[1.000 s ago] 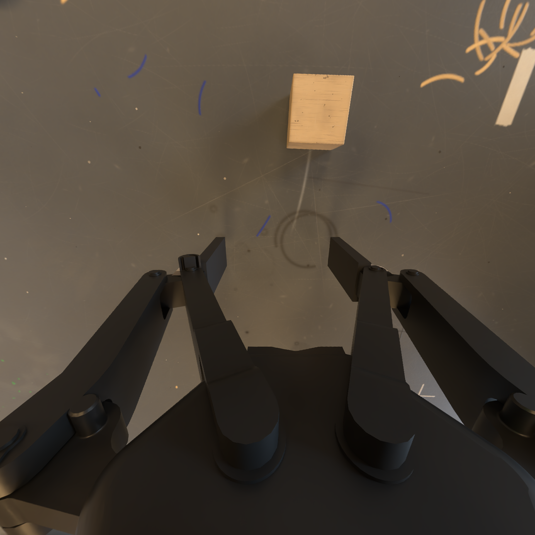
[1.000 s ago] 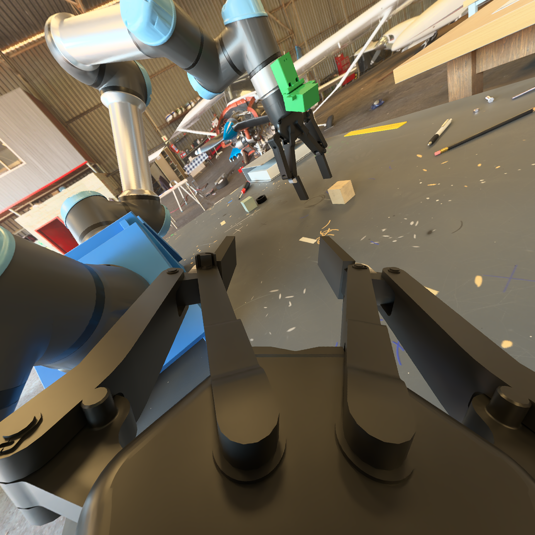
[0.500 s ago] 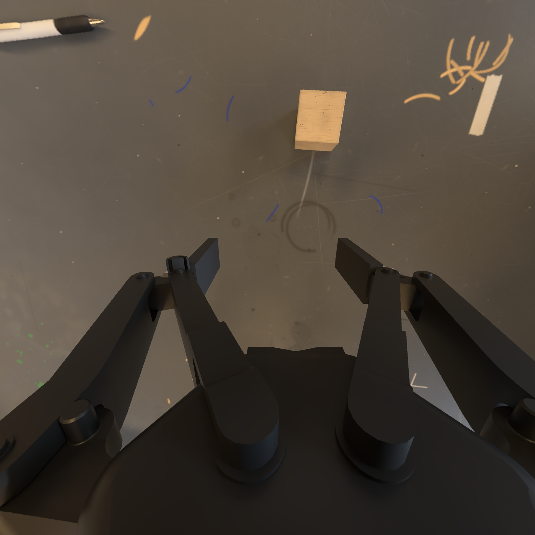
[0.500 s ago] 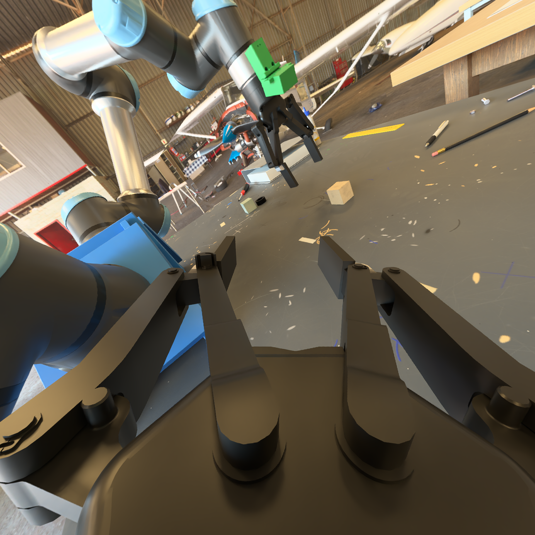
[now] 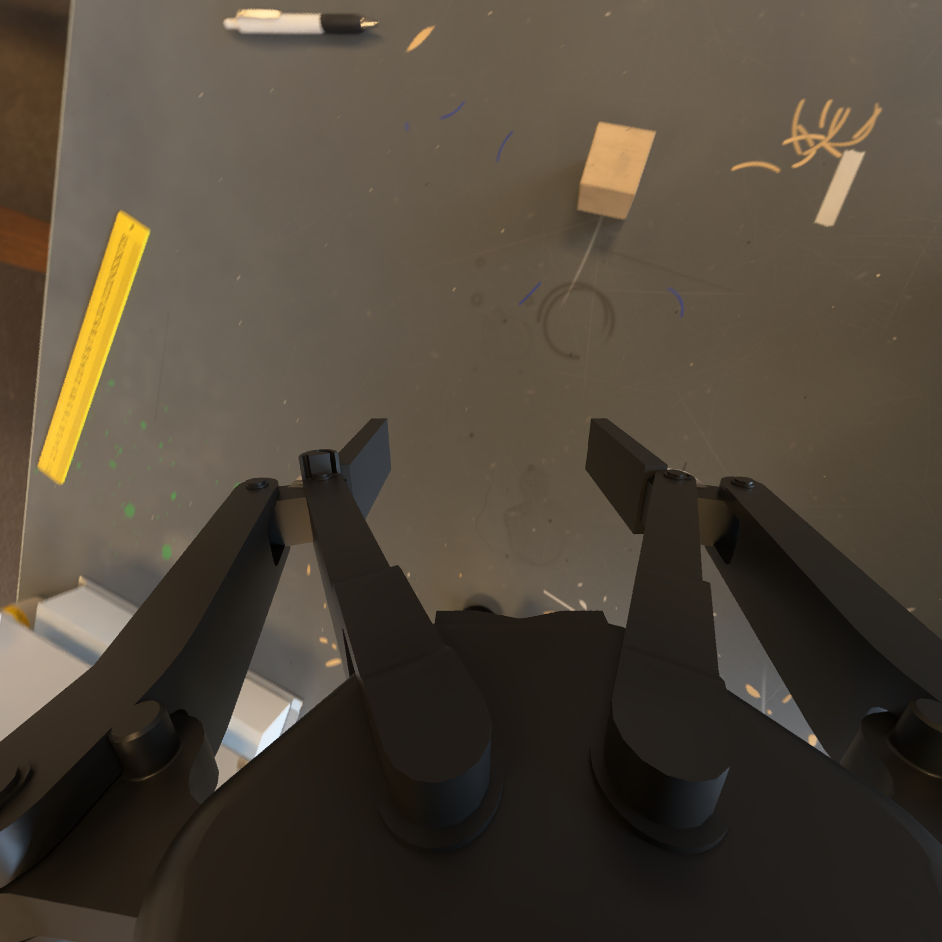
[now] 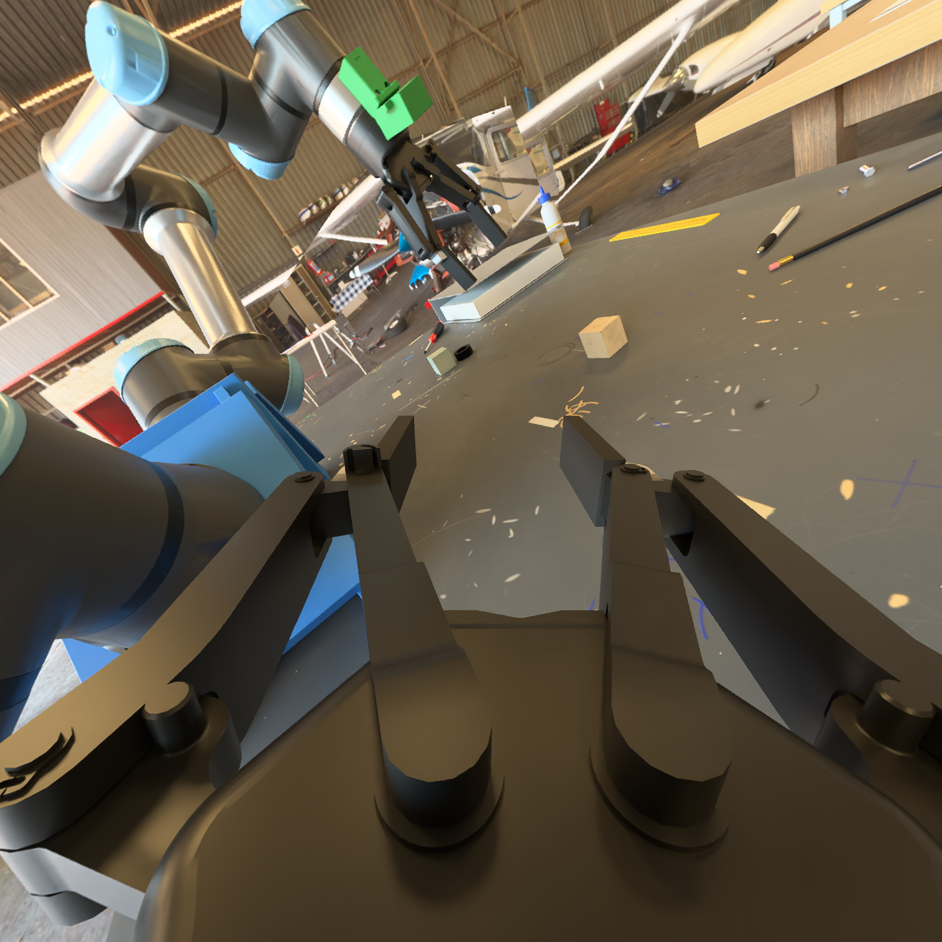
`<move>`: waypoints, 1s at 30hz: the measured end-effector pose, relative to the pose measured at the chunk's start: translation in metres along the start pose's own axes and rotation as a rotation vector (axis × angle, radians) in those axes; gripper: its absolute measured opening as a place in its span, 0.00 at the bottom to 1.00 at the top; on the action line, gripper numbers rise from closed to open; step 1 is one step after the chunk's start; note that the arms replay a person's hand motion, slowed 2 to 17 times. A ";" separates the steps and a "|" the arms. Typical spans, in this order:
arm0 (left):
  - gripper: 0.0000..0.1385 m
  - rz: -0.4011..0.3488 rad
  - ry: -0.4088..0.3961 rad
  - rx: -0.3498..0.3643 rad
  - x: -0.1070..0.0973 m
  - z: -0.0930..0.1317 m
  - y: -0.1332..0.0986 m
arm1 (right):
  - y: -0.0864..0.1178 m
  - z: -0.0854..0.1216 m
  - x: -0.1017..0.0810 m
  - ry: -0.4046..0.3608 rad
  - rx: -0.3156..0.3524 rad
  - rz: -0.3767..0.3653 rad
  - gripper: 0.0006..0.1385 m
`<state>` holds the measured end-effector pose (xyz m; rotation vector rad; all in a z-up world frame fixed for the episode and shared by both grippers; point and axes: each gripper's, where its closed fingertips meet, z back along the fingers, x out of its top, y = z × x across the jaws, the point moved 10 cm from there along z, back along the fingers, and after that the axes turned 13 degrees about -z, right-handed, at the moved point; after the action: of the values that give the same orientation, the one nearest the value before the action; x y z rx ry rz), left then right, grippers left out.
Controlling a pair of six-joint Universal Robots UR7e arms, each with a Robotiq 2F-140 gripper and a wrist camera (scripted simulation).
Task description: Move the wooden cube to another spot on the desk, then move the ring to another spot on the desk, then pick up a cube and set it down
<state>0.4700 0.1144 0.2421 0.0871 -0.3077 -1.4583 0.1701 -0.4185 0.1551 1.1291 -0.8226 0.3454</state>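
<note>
Evidently the left gripper (image 5: 488, 461) had climbed well clear of the desk (image 5: 306, 306) over the last second — its wrist view took in far more surface than before, a yellow ruler (image 5: 93, 347) and a pen (image 5: 301, 23) now showing along the far edge. Its jaws stood wide and empty. The wooden cube (image 5: 616, 169) sat flat on the desk, ahead of the fingers and slightly right, near some curled shavings (image 5: 831, 133). That suggested the first move was done and the ring came next: the small black ring (image 6: 463, 351) lay just beside a pale green cube (image 6: 441, 361). The right gripper (image 6: 487, 461) hung low near its own base — wide apart, holding nothing.
</note>
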 end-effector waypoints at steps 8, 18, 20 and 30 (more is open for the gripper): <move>0.70 0.169 0.021 0.061 -0.068 0.032 -0.008 | -0.002 -0.006 0.003 0.011 0.018 0.004 0.55; 0.66 0.417 0.070 0.064 -0.143 0.033 -0.027 | -0.003 -0.017 0.010 0.034 0.047 0.018 0.55; 0.66 0.464 0.095 0.073 -0.155 0.029 -0.031 | -0.003 -0.020 0.011 0.040 0.053 0.022 0.55; 0.61 0.741 0.100 0.130 -0.190 0.011 -0.045 | -0.003 -0.030 0.016 0.068 0.074 0.034 0.55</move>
<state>0.4083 0.2981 0.2131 0.1340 -0.3085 -0.6967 0.1949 -0.3948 0.1595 1.1674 -0.7749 0.4432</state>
